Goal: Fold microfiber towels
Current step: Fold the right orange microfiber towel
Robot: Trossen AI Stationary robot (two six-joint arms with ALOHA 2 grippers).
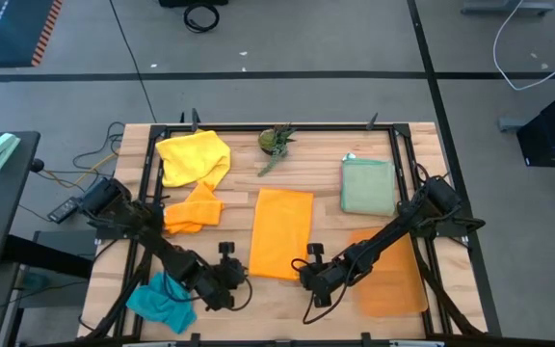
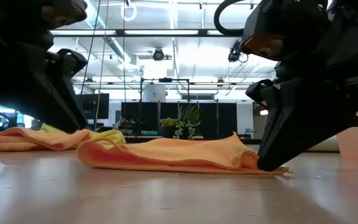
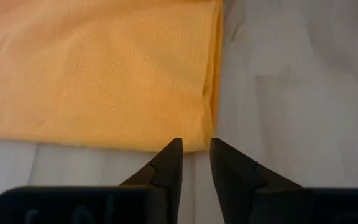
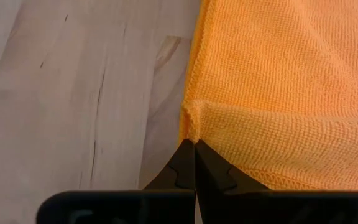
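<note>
Nearest the low camera, the orange towel [image 2: 166, 155] lies flat at table centre, folded into a strip whose long axis runs from the front edge toward the potted plant [image 1: 276, 141].

Note both grippers at its front end. The right gripper [image 4: 194, 149] is clenched, fingertips touching the near right corner; whether fabric is pinched you cannot confirm. The left gripper [image 3: 196, 148] stands just off the near left corner, jaws parted and holding nothing.

Expect the next fold to carry this front edge away from the arms, along the strip.

Use the wrist views for corner contact. Only the high view shows all the remaining towels: yellow towel [image 1: 194, 157], green towel [image 1: 367, 186], teal towel [image 1: 161, 300].
</note>
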